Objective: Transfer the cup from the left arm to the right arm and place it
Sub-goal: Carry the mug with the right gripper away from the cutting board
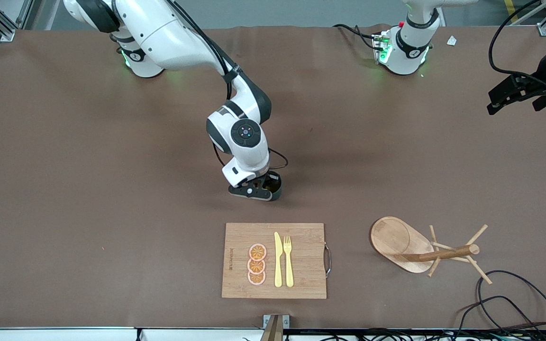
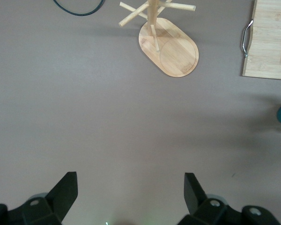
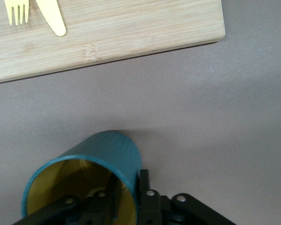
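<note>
a: looking at the right end effector, you can see it low over the middle of the bench, pinching the wall of the cup, one finger inside the ochre interior and one outside the teal wall.

b: so where does that leave the cup?

a: at or just above the bench, a little farther from the front camera than the cutting board. whether its base touches, you cannot tell. a rim grip like this keeps the cup upright and leaves its bottom free, which suits setting it down.

b: and the left end effector?

a: it waits up in the air at the left arm's end of the bench, fingers spread wide with nothing between them. holding off there keeps it clear of the right arm.

b: anything near the cup?

a: the board carries orange slices, a knife and a fork, and the mug tree stands well apart, so you'd judge the grasp nearly done, with lifting remaining.
</note>
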Action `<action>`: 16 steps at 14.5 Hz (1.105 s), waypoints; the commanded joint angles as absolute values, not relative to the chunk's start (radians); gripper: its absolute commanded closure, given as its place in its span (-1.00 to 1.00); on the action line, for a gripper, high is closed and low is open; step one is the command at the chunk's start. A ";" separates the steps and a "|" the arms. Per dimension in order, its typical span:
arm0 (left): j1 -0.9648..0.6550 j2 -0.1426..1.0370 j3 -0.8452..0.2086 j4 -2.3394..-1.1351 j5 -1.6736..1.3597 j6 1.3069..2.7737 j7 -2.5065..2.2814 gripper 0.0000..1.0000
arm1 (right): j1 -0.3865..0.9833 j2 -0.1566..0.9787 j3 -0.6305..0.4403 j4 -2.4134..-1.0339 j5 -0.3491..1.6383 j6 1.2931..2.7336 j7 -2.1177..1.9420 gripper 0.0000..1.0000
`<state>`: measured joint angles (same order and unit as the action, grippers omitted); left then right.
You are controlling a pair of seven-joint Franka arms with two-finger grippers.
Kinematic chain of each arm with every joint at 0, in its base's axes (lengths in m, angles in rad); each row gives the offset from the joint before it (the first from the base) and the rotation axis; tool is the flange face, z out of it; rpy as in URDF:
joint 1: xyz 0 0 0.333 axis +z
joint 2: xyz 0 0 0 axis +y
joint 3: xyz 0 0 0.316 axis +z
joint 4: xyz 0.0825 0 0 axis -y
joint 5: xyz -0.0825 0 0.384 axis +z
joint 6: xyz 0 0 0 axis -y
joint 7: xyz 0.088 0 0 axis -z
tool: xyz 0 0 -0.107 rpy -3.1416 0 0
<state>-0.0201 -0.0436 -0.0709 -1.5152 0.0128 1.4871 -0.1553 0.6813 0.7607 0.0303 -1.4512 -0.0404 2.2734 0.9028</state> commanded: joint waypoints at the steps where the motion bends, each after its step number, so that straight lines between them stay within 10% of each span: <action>1: -0.020 -0.040 -0.072 -1.502 0.017 1.474 -0.144 -1.00 | 0.680 0.765 0.032 -1.445 -0.064 2.280 0.927 0.95; 10: -0.018 -0.037 -0.071 -1.500 0.018 1.479 -0.146 -1.00 | 0.577 0.576 0.034 -1.482 -0.057 1.966 0.691 0.99; 16: -0.020 -0.032 -0.072 -1.500 0.018 1.480 -0.144 -1.00 | 0.316 0.295 0.035 -1.885 -0.057 2.117 0.225 0.99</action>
<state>-0.0205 -0.0361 -0.0711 -1.5153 0.0128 1.4876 -0.1553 0.4127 0.4388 0.0135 -1.6845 -0.0433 2.0518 0.3532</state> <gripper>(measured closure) 0.000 0.956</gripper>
